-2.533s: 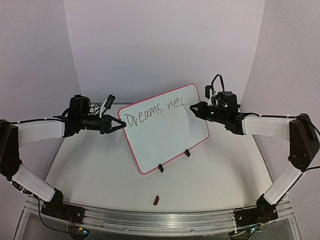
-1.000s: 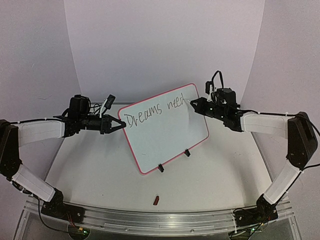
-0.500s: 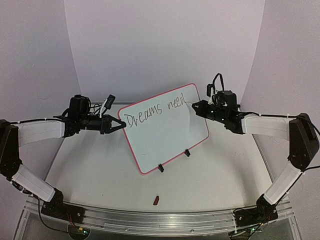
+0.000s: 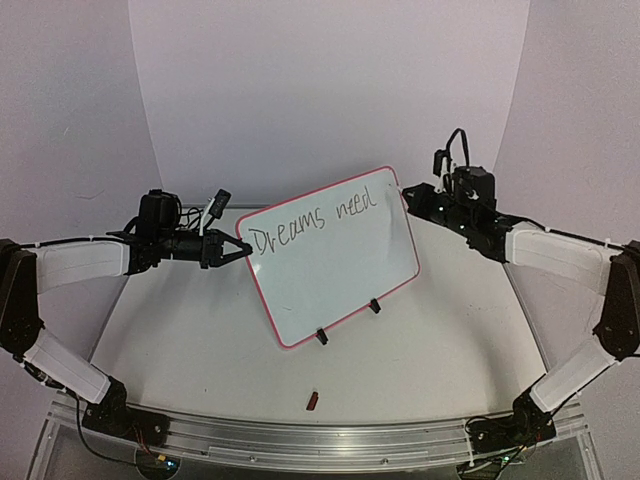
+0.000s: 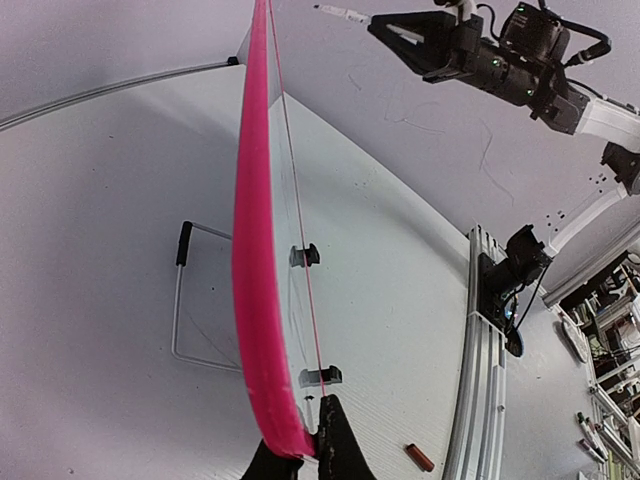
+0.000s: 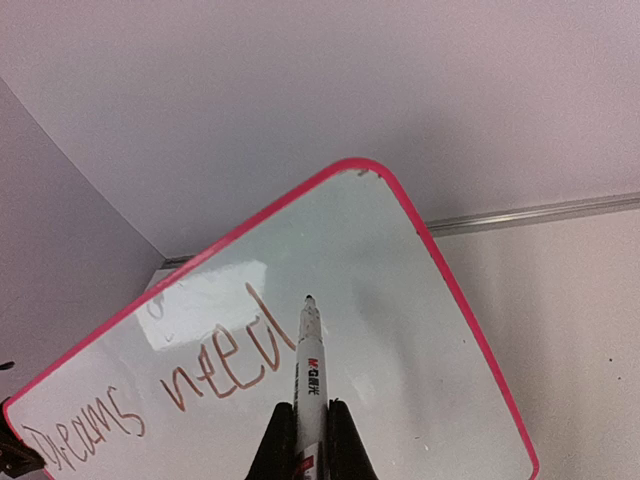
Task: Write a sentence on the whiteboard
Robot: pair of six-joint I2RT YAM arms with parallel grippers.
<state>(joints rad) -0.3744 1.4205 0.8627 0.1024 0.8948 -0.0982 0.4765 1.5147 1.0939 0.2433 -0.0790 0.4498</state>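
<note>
Left gripper (image 5: 304, 452) pinches the whiteboard's (image 4: 335, 265) left edge; right gripper (image 6: 304, 440) grips a marker (image 6: 308, 365), tip just off its top-right corner.

I count one whiteboard (image 4: 330, 265). Two black clip feet (image 4: 322, 336) on its lower edge. Two handwritten words on the board, Dreams (image 4: 288, 234) and need (image 4: 355, 208). One marker (image 6: 308, 365). One small red-brown piece (image 4: 312, 401) lying on the table (image 4: 190, 350); too small for me to tell what it is. One wire stand (image 5: 185, 300) behind the board, which I only get from the left wrist view. Two arms, one per side, so two grippers: one left gripper (image 4: 242, 250), one right gripper (image 6: 305, 420). One table, and one metal rail (image 4: 300, 440) along its near edge.
</note>
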